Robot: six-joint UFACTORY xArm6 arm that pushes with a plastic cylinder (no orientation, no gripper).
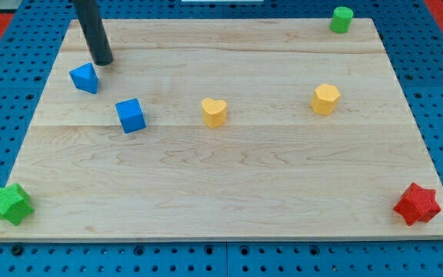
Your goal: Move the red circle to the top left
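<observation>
**Asker:** What lay closest to the camera?

**Describer:** A blue perforated base (206,261), dotted with rows of small holes. On it sat a pale wooden board (221,177), made of planks with fine grain running across. At the board's bottom left corner there was a green star (9,204). At its bottom right corner there was a red star (417,204). Both looked like matte, chunky plastic with blunt points.

**Asker:** Where was the red block for the task?

**Describer:** The only red block seen was that star, at the view's bottom right, well apart from everything else.

**Asker:** And further back?

**Describer:** Near the middle were three blocks in a loose row. A blue cube (131,115) stood toward the left. A yellow heart (214,112) stood near the centre. A yellow hexagon (324,99) stood to the right, slightly farther away. Behind the cube was a blue triangular block (84,78), with sharp facets.

**Asker:** How many blocks altogether?

**Describer:** Seven: two green, two blue, two yellow, one red. The second green one, a short green cylinder (341,19), stood at the top right corner.

**Asker:** And the arm?

**Describer:** A smooth dark rod (91,27) came down from the view's top left. The tip (103,61) rested on the wood just above and right of the blue triangular block. Whether they touched could not be told. The rod was a plain stick that gripped nothing.
</observation>
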